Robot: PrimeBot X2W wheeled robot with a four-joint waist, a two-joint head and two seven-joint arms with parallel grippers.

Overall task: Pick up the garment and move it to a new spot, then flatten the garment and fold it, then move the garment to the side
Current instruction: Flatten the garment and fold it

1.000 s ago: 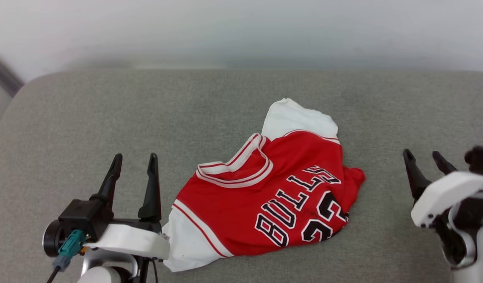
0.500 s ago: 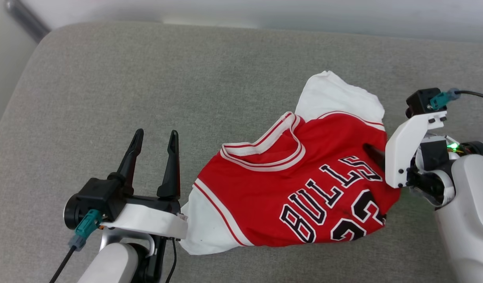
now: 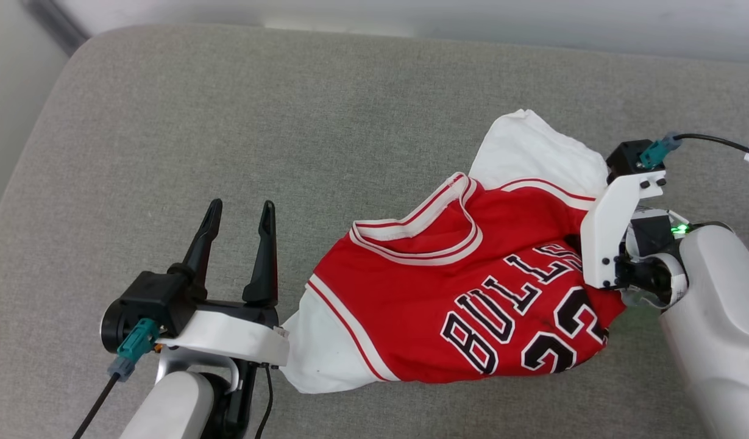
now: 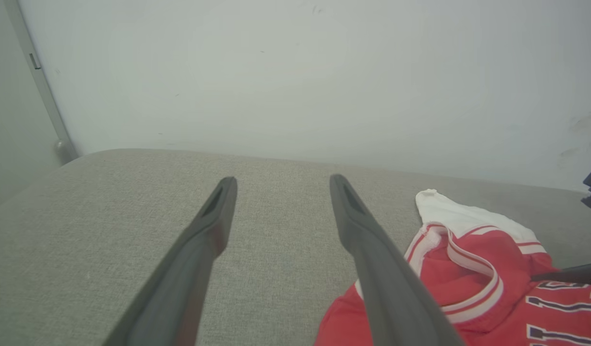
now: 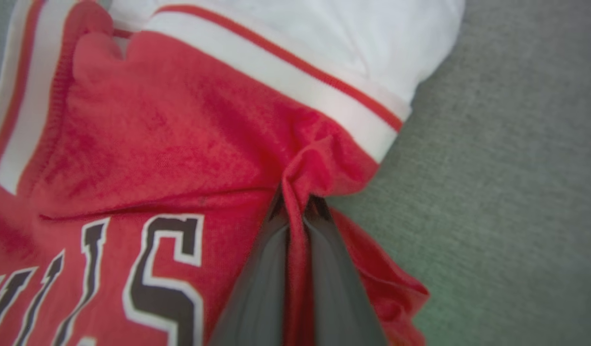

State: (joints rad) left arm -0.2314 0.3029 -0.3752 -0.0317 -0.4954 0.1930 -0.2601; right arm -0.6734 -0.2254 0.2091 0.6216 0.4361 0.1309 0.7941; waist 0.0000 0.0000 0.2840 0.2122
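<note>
Lying crumpled and front up on the grey cushion [image 3: 228, 122], right of its middle: the garment [image 3: 447, 286], "BULLS" lettering showing, one white sleeve at the far end and one at the near end. Clamped together on a bunched red fold at its right edge, just below the far sleeve's striped trim: the right jaws. Spread wide, holding nothing, hovering over bare cushion just beside the near sleeve: the left jaws. Behind, a pale wall [image 4: 295, 72].
</note>
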